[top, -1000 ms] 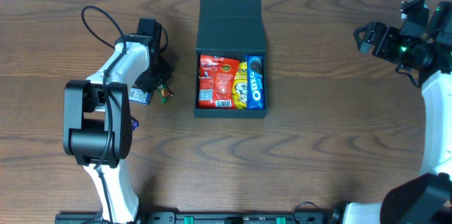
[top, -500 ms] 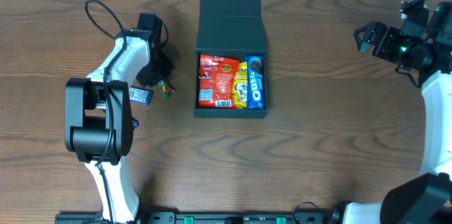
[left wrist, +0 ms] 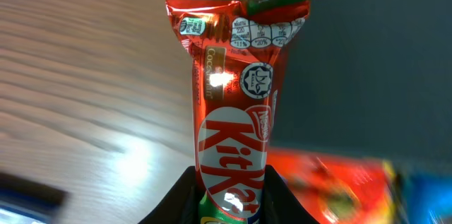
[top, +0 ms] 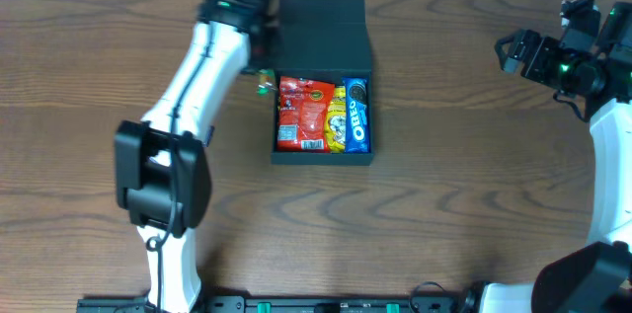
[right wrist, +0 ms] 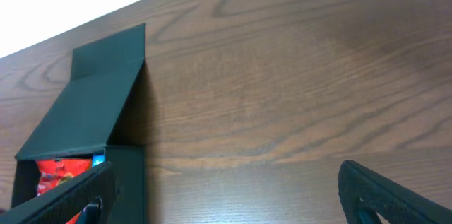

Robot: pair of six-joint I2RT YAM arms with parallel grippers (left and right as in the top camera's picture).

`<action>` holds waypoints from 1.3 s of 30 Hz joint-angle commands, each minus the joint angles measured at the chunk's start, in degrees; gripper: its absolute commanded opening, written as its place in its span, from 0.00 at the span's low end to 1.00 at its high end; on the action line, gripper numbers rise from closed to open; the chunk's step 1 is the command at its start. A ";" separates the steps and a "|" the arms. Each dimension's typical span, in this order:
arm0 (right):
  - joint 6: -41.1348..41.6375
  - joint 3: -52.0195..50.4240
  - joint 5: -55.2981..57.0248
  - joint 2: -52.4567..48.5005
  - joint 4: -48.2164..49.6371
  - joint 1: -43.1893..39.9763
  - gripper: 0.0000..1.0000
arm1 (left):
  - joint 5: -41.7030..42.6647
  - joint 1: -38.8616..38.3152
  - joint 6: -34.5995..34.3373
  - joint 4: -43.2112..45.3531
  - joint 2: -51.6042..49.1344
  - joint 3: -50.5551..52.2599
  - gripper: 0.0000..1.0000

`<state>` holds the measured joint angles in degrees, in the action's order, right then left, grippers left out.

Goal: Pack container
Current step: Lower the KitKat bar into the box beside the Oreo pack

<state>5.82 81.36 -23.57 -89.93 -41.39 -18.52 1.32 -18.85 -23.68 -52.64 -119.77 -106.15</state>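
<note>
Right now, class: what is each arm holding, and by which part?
Left fingers grip the KitKat bar by its bottom end; right fingers are open, holding nothing.

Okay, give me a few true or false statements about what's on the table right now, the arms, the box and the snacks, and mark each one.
1. The left end effector is holding a KitKat bar. True.
2. The container has its lid shut. False: the lid is open and leans back, and the snacks inside show.
3. Seen from overhead, an Oreo packet lies at the right side inside the container. True.
4. The right end effector is gripping a snack. False: it is open and empty, off to the right of the container.
5. The KitKat bar lies in the container. False: it is in the left end effector's grip, by the container's left wall.
</note>
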 commanded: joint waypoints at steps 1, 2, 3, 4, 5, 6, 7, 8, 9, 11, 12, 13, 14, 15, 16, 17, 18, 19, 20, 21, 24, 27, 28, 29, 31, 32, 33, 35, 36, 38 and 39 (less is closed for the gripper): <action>-0.15 0.17 -0.37 1.11 0.46 -0.37 0.99 | -0.39 -5.62 1.90 -1.64 -0.46 -0.74 0.22; -0.15 0.17 -0.35 1.11 0.63 -0.37 0.99 | -0.17 -6.99 1.90 -1.88 -0.46 -0.74 0.22; -0.15 0.17 -0.35 1.11 0.92 -0.37 0.99 | 0.20 -8.55 1.90 -2.03 -0.46 -0.74 0.22; -0.15 0.17 -0.35 1.11 1.20 -0.37 0.99 | 0.28 -9.81 1.90 -2.10 -0.46 -0.74 0.21; -0.15 0.17 -0.37 1.11 1.53 -0.37 0.99 | 0.22 -11.61 1.90 -2.08 -0.46 -0.74 0.22; -0.15 0.17 -0.35 1.11 1.66 -0.37 0.99 | 0.22 -12.92 1.90 -1.90 -0.46 -0.74 0.22; -0.17 0.17 -0.37 1.11 1.73 -0.37 0.99 | 0.26 -14.23 1.88 -1.57 -0.46 -0.74 0.22; -0.17 0.17 -0.37 1.11 1.73 -0.37 0.99 | 0.22 -15.47 1.88 -1.33 -0.46 -0.74 0.22; -0.22 0.17 -0.37 1.11 1.73 -0.37 0.99 | 0.22 -16.50 1.86 -1.22 -0.46 -0.74 0.23; -0.39 0.17 -0.37 1.11 1.53 -0.37 0.99 | 0.17 -18.36 1.51 -1.05 -0.57 -0.74 0.24; -0.44 0.17 -0.37 1.11 1.42 -0.37 0.99 | 0.17 -18.75 0.72 -1.07 -0.57 -0.74 0.24; -0.79 0.17 -0.39 1.11 1.20 -0.37 0.99 | 0.20 -19.04 -0.55 -1.07 -0.57 -0.74 0.24; -0.81 0.17 -0.39 1.11 1.03 -0.37 0.99 | 0.26 -19.12 -1.97 -1.09 -0.57 -0.74 0.23; -0.79 0.17 -0.39 1.11 0.85 -0.37 0.99 | 0.28 -19.17 -2.91 -1.09 -0.57 -0.72 0.23; -0.81 0.17 -0.39 1.11 0.70 -0.37 0.99 | 0.28 -19.17 -3.67 -1.07 -0.63 -0.72 0.23; -0.81 0.17 -0.39 1.11 0.59 -0.37 0.99 | 0.66 -19.17 -4.00 -1.05 -0.79 -0.72 0.23; -0.81 0.17 -0.39 1.11 0.44 -0.37 0.99 | 1.16 -19.17 -4.17 -1.07 -0.90 -0.72 0.22; -0.81 0.17 -0.37 1.11 0.37 -0.37 0.99 | 1.33 -19.17 -4.81 -1.07 -1.03 -0.55 0.22; -0.81 0.17 -0.39 1.11 0.26 -0.37 0.99 | 1.31 -19.21 -5.70 -1.18 -1.18 -0.37 0.21; -0.81 0.17 -0.39 1.11 0.22 -0.37 0.99 | 1.29 -19.21 -6.78 -1.57 -1.49 -0.35 0.20; -0.81 0.17 -0.37 1.11 0.13 -0.37 0.99 | 1.46 -19.21 -8.74 -2.60 -2.51 -0.35 0.19; -0.79 0.17 -0.39 1.11 0.11 -0.37 0.99 | 1.73 -19.21 -8.94 -3.04 -3.52 -0.35 0.20; -0.79 0.17 -0.39 1.11 0.09 -0.37 0.99 | 1.73 -19.21 -8.94 -3.17 -3.76 -0.35 0.19; -0.79 0.17 -0.39 1.11 0.07 -0.37 0.99 | 1.70 -19.21 -8.94 -3.30 -4.20 -0.35 0.20; -0.79 0.17 -0.39 1.11 0.02 -0.37 0.99 | 1.70 -19.21 -8.94 -3.76 -4.81 -0.35 0.20; -0.81 0.17 -0.39 1.11 0.02 -0.37 0.99 | 1.68 -19.21 -8.92 -3.91 -5.14 -0.35 0.20; -0.81 0.17 -0.39 1.11 0.00 -0.37 0.99 | 1.64 -19.12 -8.92 -3.93 -5.27 -0.35 0.20; -0.79 0.17 -0.39 1.11 0.00 -0.37 0.99 | 0.87 -18.99 -8.92 -3.87 -5.33 -0.35 0.19; -0.79 0.17 -0.39 1.11 0.00 -0.37 0.99 | 0.61 -18.99 -8.92 -3.87 -5.33 -0.35 0.21; -0.79 0.17 -0.39 1.11 0.02 -0.37 0.99 | 0.61 -18.99 -8.92 -3.89 -5.33 -0.35 0.33; -0.79 0.17 -0.39 1.11 0.02 -0.37 0.99 | 0.63 -18.99 -8.90 -3.91 -5.33 -0.35 0.37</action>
<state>5.82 81.36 -23.57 -89.93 -41.28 -18.52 2.79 -38.20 -31.90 -56.34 -124.51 -106.15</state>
